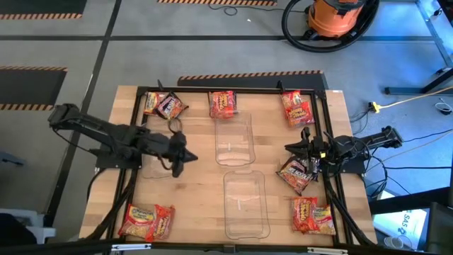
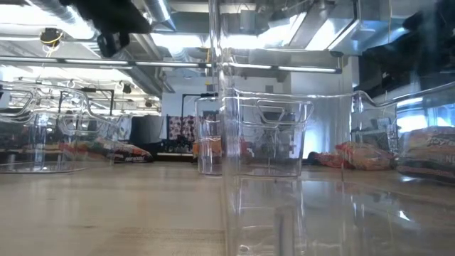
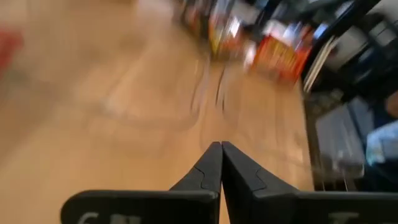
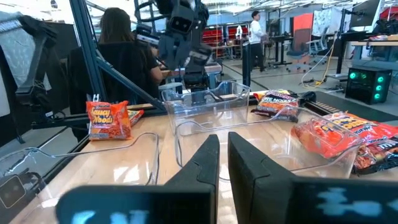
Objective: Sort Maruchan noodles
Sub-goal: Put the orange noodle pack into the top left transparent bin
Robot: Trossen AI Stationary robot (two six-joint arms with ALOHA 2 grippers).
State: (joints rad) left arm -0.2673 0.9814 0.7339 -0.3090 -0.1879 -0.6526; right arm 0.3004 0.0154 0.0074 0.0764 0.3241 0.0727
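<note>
jaws clenched on nothing — left gripper (image 1: 178,157) and right gripper (image 1: 303,146) are held over the desk (image 1: 191,205), noodle packets (image 1: 147,221) unsorted.

Left pincer (image 1: 178,157) closed, arm reaching mid-table; right pincer (image 1: 301,150) nearly closed, at the right edge.

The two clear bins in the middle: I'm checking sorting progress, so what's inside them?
Both the farther clear bin and the nearer clear bin show only bare wood through their bottoms. No noodle packet lies inside either; nothing covers their interiors from above.
</note>
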